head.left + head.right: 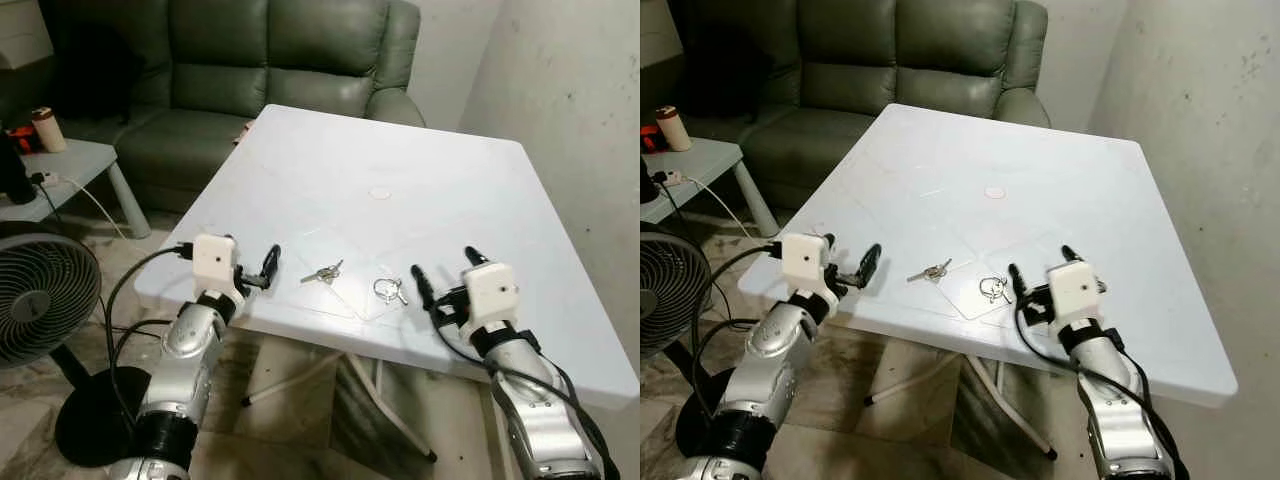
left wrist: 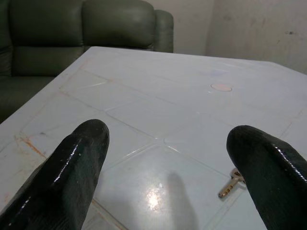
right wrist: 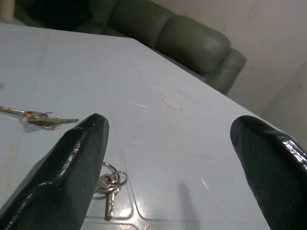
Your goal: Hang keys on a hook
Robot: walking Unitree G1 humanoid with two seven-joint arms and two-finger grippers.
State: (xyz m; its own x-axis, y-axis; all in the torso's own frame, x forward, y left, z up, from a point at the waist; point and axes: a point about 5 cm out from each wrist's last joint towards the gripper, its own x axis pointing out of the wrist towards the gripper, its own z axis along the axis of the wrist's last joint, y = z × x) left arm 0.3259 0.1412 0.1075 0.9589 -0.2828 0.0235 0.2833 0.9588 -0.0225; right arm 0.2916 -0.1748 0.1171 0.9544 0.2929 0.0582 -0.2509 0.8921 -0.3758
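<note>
While both arms hover at near edge of white table (image 1: pixel 480 190), two key bunches lie between them: one set of keys (image 1: pixel 323 273) nearer left gripper (image 1: pixel 262 270), ringed keys (image 1: pixel 390 290) just beside right gripper (image 1: pixel 445 276). Both grippers' fingers spread apart, holding nothing. Green sofa (image 1: pixel 270 60) behind table; fan (image 1: pixel 35 300) on floor at left.

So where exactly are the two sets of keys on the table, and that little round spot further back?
left bunch of keys (image 1: pixel 323 273), left eye view, on the key blades.
right bunch of keys (image 1: pixel 390 290), left eye view, on the ring.
round spot (image 1: pixel 380 193), left eye view, on its centre.
</note>
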